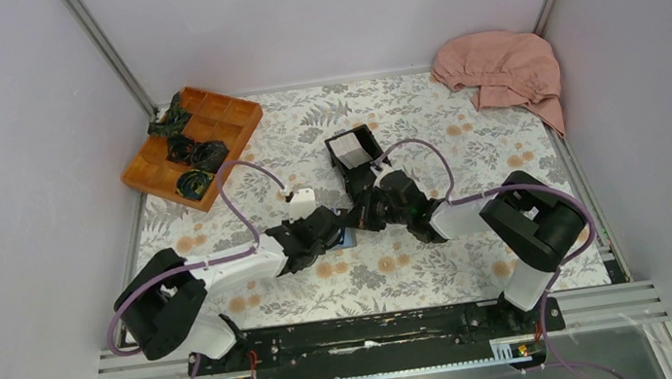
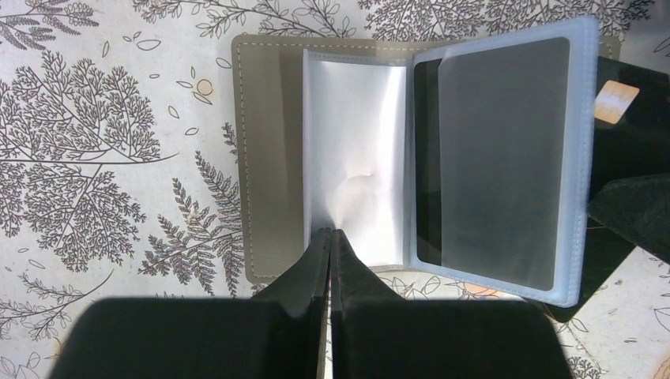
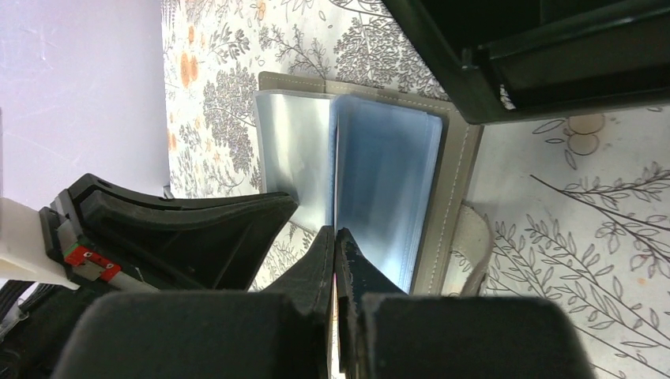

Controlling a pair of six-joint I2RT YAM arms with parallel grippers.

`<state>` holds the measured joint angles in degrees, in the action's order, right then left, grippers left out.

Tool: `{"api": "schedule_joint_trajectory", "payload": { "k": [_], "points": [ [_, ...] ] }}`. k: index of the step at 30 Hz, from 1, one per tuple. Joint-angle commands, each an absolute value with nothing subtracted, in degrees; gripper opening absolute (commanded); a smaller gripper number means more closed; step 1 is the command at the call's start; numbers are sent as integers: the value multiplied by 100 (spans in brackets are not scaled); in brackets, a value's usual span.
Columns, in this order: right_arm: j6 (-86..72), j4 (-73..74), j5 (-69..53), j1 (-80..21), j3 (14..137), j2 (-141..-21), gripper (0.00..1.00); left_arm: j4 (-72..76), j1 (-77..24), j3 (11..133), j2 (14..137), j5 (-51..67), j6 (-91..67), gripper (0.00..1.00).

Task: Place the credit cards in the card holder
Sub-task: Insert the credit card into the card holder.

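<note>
The left gripper (image 2: 329, 234), shut tight, holds the card holder (image 2: 269, 158) open, and the right gripper (image 3: 336, 233), pinching a credit card (image 2: 624, 110), should slide it in next.

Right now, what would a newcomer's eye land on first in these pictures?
The left gripper and right gripper meet, fingers closed, over the open grey card holder in the middle of the table, its clear sleeves fanned up. Next come the orange tray at the far left and the pink cloth in the far right corner.
</note>
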<state>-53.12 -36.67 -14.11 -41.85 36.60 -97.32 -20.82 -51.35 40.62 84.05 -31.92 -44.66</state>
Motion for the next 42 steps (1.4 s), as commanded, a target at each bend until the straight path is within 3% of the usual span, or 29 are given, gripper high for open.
{"api": "schedule_joint_trajectory", "payload": {
  "k": [1,26,42],
  "points": [
    [-5169,-3673,-1271,-4346,3983,-9593,0,-2231,-5177,3956,8392,-3327,-4621,0],
    [-5037,-3475,-1151,-4674,4305,-9501,0,-2250,-5233,3816,8401,-3365,-4843,0],
    [-5047,-3628,-1206,-4671,4403,-10061,0,-2658,-5366,3767,7949,-3415,-5089,0]
  ]
}}
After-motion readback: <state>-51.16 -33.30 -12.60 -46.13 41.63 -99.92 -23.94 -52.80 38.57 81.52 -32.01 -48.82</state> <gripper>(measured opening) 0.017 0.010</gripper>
